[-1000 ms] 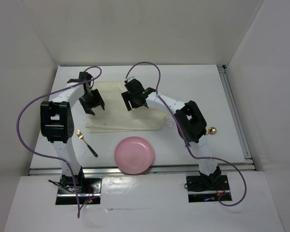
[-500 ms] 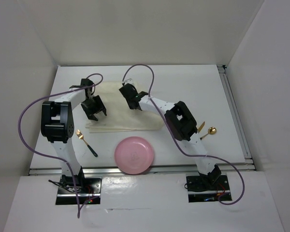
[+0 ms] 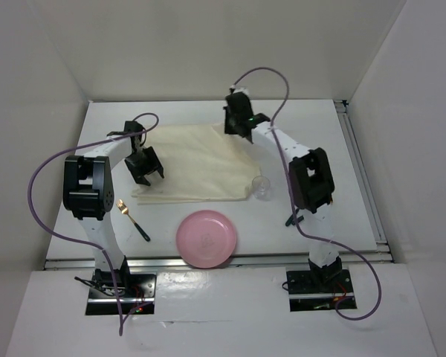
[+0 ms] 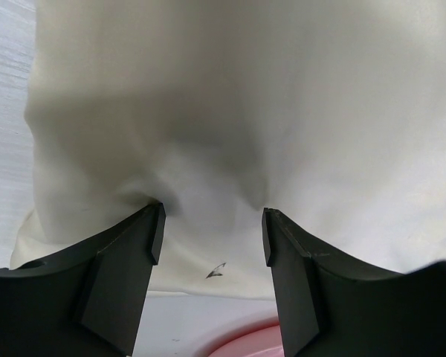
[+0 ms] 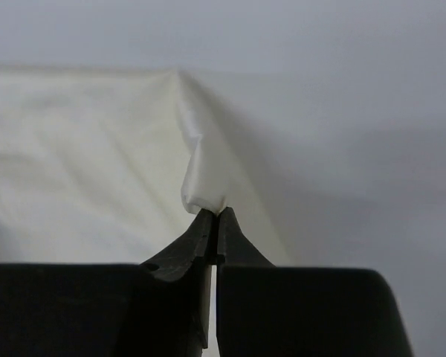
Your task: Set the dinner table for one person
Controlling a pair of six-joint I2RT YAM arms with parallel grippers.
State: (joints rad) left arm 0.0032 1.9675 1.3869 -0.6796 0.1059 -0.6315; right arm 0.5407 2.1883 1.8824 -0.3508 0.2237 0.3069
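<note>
Cloth mat (image 3: 197,160) now lies spread across the middle of the white table (image 3: 320,134), its far corner just pulled out by the right hand (image 5: 214,214) pinched tight on it, while the left hand (image 4: 212,216), spread wide, pins the near-left edge, so the pink plate (image 3: 207,238) can likely follow.

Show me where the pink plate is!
Top view: the pink plate lies centrally by the near edge of the dinner table, near the cream cloth.

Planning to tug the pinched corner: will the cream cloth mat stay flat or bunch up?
Probably floppy: the cloth mat peaks and folds where the right gripper pinches its corner. Likely thin and light: it wrinkles under the open left gripper. Dragged, it might nudge the glass near its edge.
</note>
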